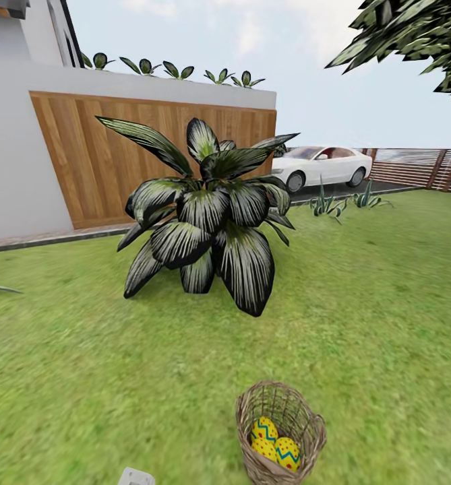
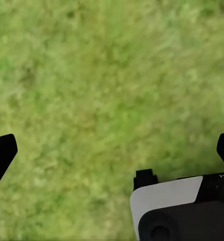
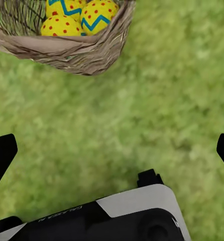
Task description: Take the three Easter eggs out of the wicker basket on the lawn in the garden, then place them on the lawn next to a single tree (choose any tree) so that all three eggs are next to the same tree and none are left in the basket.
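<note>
- Nearest the head camera sits the basket, upright on the lawn, close in front of the robot and a little to its right; being open-topped and wide, it leaves the eggs reachable from above.
- Eggs lie clustered at the basket's bottom, touching one another. Two show clearly from the head and a third peeks behind them, and in the right wrist view three show against the near wall. None is out yet, so the task looks barely begun.
- Right gripper hangs over bare grass just short of the basket rim, jaws spread wide and empty, presumably held ready to come down on an egg.
- Left gripper also has its jaws spread and empty, over plain grass.
- Beyond the basket stands a large striped plant, not a tree.
- Farther off are a wood-slat wall, a white car and a fence.
- Dark foliage overhangs at the upper right; its trunk is out of view, so a tree has yet to be chosen.
</note>
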Robot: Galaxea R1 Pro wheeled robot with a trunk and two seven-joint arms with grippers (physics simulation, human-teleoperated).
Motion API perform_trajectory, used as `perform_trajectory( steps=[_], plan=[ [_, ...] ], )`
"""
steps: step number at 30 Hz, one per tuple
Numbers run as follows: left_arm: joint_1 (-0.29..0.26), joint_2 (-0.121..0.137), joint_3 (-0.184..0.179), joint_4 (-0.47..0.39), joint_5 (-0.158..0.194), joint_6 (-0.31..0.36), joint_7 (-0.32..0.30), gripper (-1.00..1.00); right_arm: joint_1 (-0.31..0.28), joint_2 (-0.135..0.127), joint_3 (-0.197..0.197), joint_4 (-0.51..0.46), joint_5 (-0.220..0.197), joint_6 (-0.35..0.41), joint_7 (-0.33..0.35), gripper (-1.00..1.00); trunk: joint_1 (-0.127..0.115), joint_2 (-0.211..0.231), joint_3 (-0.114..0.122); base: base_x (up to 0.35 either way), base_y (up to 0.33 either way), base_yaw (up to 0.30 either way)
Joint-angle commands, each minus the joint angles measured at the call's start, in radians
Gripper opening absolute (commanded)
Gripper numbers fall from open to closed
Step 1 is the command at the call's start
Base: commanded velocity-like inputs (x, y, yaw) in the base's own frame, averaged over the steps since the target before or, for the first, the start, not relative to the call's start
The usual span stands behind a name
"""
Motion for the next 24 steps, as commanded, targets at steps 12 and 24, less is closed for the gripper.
perform_trajectory(
  steps=[12,24],
  plan=[
    [-0.001,0.001,-0.008,-0.001,0.005,0.006,0.004,1.0,0.0,0.0,-0.004,-0.003,-0.01,0.006,0.001,1.0,0.0,-0.001,-0.002,0.154,0.0,0.0],
    [0.0,0.001,-0.01,-0.002,0.006,0.006,0.005,1.0,0.001,-0.018,-0.011,-0.004,-0.015,0.004,0.0,1.0,0.0,-0.001,-0.002,0.064,-0.02,0.0]
  ],
)
